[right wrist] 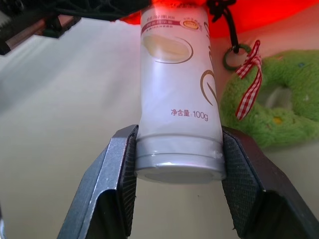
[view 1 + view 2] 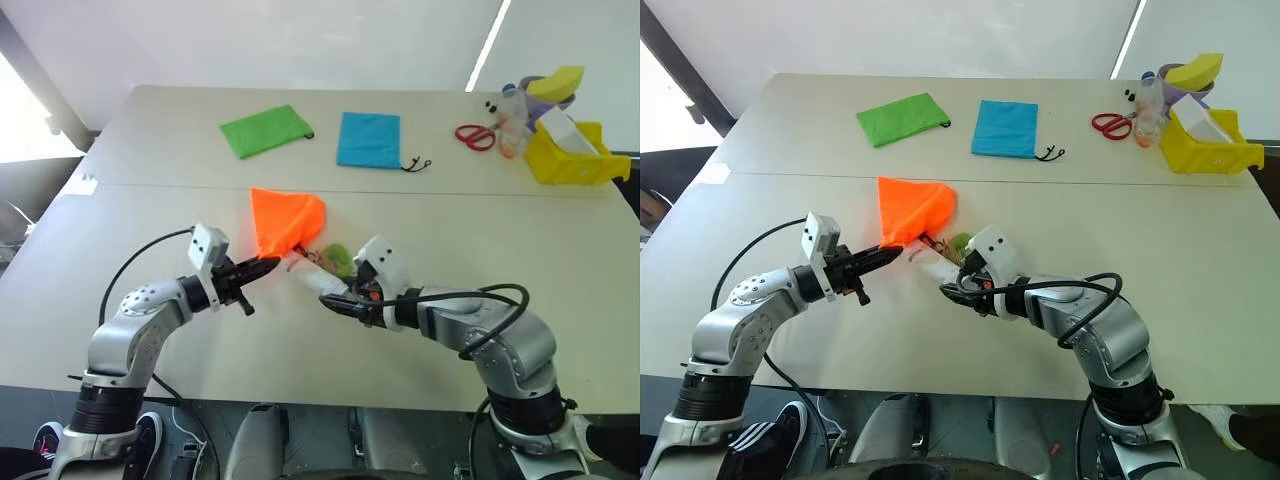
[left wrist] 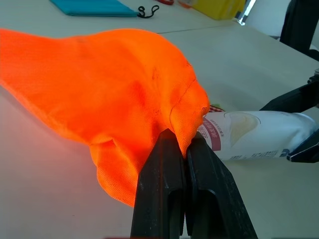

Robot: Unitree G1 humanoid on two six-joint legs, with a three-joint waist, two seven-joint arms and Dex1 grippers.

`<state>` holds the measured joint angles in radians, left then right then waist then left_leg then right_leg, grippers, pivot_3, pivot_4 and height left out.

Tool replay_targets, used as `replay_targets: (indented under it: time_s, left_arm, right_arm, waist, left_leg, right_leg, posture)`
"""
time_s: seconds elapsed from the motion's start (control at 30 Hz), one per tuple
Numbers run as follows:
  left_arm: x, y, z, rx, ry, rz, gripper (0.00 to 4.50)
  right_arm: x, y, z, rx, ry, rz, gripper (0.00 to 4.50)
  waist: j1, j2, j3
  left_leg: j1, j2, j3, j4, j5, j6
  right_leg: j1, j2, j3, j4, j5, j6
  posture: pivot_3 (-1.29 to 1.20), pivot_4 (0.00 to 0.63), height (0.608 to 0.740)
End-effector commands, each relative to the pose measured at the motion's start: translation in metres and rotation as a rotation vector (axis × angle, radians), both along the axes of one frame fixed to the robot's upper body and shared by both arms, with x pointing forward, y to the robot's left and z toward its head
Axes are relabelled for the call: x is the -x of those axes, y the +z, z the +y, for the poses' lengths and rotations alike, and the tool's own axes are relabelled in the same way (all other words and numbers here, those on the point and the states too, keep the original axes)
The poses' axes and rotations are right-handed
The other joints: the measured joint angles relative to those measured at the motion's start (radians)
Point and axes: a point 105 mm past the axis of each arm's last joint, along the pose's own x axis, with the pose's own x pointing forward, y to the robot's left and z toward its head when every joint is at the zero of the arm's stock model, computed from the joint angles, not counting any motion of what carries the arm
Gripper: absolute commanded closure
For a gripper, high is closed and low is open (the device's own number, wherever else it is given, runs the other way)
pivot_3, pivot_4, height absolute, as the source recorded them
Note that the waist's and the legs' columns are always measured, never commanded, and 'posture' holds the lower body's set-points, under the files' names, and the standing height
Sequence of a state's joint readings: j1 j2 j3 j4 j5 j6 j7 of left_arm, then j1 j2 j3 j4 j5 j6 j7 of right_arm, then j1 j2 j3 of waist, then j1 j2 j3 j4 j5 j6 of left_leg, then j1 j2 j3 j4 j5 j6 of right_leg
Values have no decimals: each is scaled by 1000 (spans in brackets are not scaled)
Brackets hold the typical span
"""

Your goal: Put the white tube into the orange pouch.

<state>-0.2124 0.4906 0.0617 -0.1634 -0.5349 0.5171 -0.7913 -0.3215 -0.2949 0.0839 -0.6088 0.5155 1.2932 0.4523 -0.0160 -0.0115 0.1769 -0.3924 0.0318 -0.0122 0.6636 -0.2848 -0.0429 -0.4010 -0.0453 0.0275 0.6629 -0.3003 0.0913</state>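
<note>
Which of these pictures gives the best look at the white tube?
The right wrist view: the white tube is close up, print readable, its cap end clamped. The left wrist view shows it entering the orange pouch; both eye views show it small, but mostly in view.

Tube (image 1: 177, 94) tip enters pouch (image 3: 99, 94) mouth (scissors (image 2: 476, 136) far behind)

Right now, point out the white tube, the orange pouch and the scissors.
white tube (image 1: 177, 94), right wrist view, on its printed body above the cap.
orange pouch (image 2: 285, 218), left eye view, on the middle of the fabric.
scissors (image 2: 474, 136), left eye view, on the red handles.
</note>
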Motion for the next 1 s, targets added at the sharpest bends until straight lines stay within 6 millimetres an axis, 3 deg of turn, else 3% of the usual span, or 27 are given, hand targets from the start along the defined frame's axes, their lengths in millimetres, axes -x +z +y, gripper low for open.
replay_targets:
  time_s: [0.03,0.17,0.33,0.53,0.73,0.9,1.0]
  left_arm:
    - [-3,2,2,-16,15,-28,4500]
    - [-6,5,4,-8,26,-31,4500]
    - [-10,9,8,8,47,-36,4500]
    - [-14,11,11,67,93,1,4500]
    - [-7,16,-1,83,39,7,4500]
    - [-2,19,-6,84,3,7,4500]
    - [-2,7,-2,3,6,13,4500]
  right_arm:
    - [9,28,7,-86,48,-100,2708]
    - [7,30,5,-103,31,-105,2708]
    - [10,19,4,-44,47,-112,2708]
    - [9,35,4,-144,31,-164,2708]
    - [4,46,4,-221,-28,-200,2708]
    - [5,27,2,-111,-25,-203,2708]
    - [8,15,3,-22,18,-219,2708]
  waist:
    - [0,0,0]
    - [0,0,0]
    - [-1,0,0]
    - [-1,0,0]
    - [-1,0,0]
    - [-1,0,0]
    - [-2,0,0]
  left_leg:
    - [0,0,0,0,0,0]
    - [0,0,0,0,0,0]
    - [0,0,0,0,0,0]
    - [0,0,0,0,0,0]
    - [0,0,0,-1,0,0]
    - [0,0,0,-1,0,0]
    - [0,0,0,-1,0,0]
  right_leg:
    - [0,0,0,0,0,0]
    - [0,-1,0,0,0,0]
    - [0,0,0,0,0,0]
    - [0,0,0,0,0,0]
    - [-1,0,0,0,0,0]
    - [-1,0,0,0,0,0]
    - [-1,1,0,0,0,0]
  posture:
    - [0,150,740]
    - [0,150,740]
    - [0,150,740]
    - [0,150,740]
    - [0,150,740]
    - [0,150,740]
    - [0,150,740]
